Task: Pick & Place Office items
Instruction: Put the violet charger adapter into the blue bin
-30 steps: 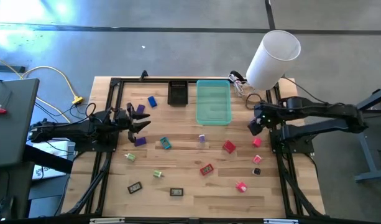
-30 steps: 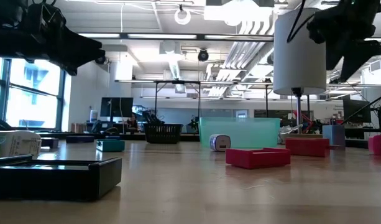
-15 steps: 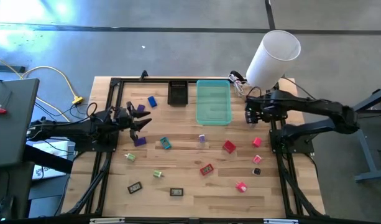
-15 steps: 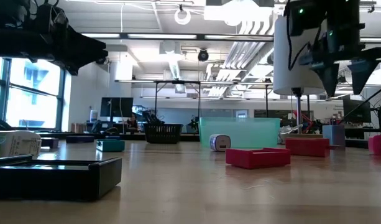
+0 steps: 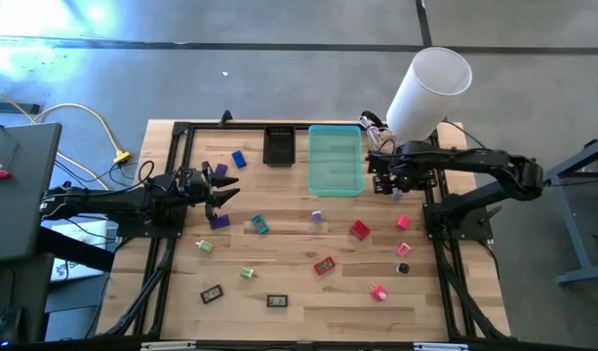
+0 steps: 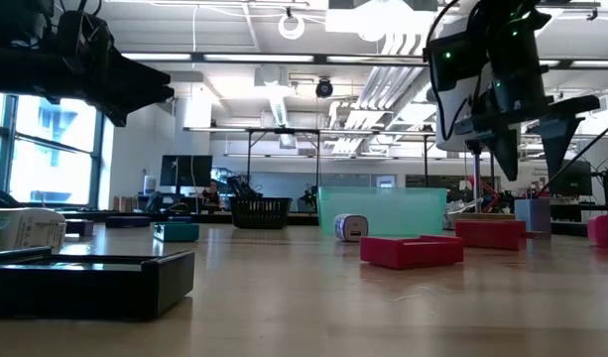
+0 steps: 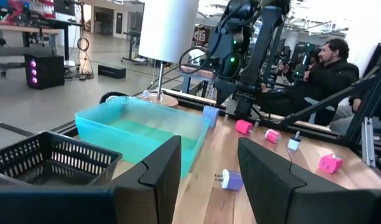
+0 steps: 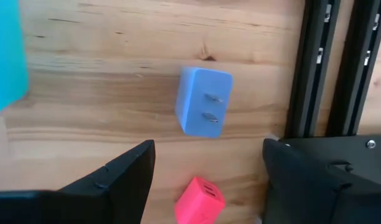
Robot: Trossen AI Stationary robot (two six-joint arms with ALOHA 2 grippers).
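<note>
The right gripper (image 5: pixel 383 178) hangs above the table just beside the right edge of the teal tray (image 5: pixel 335 160), its fingers spread and holding nothing; under it, in the right wrist view, a light blue plug adapter (image 8: pixel 202 101) lies on the wood near the black frame rail (image 8: pixel 330 68), with a pink piece (image 8: pixel 199 200) close by. The left gripper (image 5: pixel 220 185) waits over the left part of the table, also spread apart and empty, near a purple piece (image 5: pixel 219 221) and a blue piece (image 5: pixel 239 159); the other office items lie scattered on the wood in front of the teal tray and the black tray (image 5: pixel 279 146), among them a red piece (image 5: pixel 359 230), a teal piece (image 5: pixel 259 225) and a green piece (image 5: pixel 204 246).
</note>
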